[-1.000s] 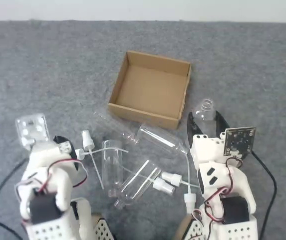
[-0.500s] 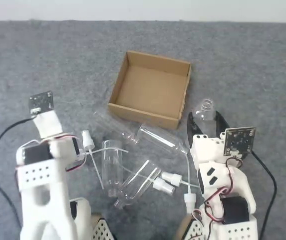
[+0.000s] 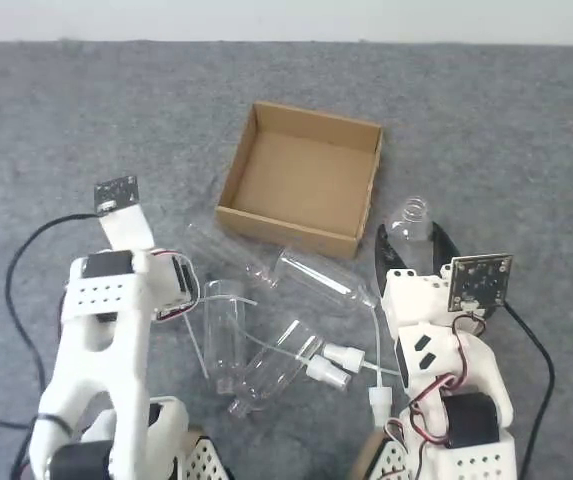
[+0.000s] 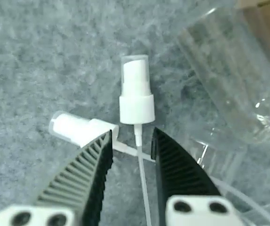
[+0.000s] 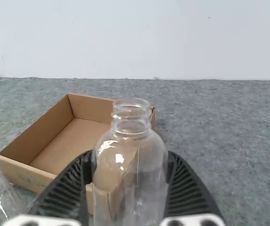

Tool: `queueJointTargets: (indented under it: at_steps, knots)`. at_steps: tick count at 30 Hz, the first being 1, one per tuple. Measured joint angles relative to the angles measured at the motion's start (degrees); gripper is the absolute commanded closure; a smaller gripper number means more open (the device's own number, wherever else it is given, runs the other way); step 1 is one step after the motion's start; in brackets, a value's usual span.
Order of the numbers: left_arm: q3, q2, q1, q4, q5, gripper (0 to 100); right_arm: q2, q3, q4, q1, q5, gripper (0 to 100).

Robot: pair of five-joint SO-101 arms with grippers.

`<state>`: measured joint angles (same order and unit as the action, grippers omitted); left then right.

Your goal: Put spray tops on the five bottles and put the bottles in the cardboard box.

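Over on the right, the right gripper [image 3: 413, 252] is clamped on a clear bottle [image 3: 412, 228], which stands upright with its neck open and no top on it, just beside the near right corner of the cardboard box [image 3: 288, 230]. The box sits about mid-table, nearer the far edge, on the grey table [image 3: 526, 130]. On the left, the left gripper [image 4: 132, 141] hangs low over the table with its jaws apart, one on each side of the thin tube of a spray top [image 4: 136, 96] that lies flat. A second spray top [image 4: 76, 129] lies just beside one jaw. Between the two arms, towards the near edge, other clear bottles [image 3: 321, 278] lie on their sides in a loose heap. Three loose spray tops [image 3: 344, 355] lie near the right arm's base.
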<state>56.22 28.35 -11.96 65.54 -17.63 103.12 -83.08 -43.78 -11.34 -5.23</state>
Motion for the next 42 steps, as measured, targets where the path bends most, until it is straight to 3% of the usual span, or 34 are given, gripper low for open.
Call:
queueJointTargets:
  at_steps: [12,25,35,38,42]
  knots:
    - [-0.79,-9.93,-0.88,-10.29,-2.2,92,0.0,-0.09,0.0,0.0,0.0,99.3]
    - [-10.99,-22.15,-0.79,-10.9,-2.11,92,0.0,-0.09,0.0,0.0,0.0,99.3]
    - [-23.21,-32.88,-0.7,-6.15,-4.4,92,0.0,-0.09,0.0,0.0,0.0,99.3]
    - [-24.18,-33.67,-0.7,-5.8,-4.66,88,0.0,-0.09,0.0,0.0,0.0,99.3]
    - [-23.56,-35.34,-0.97,-5.89,-5.45,75,0.0,-0.09,0.0,0.0,0.0,99.3]
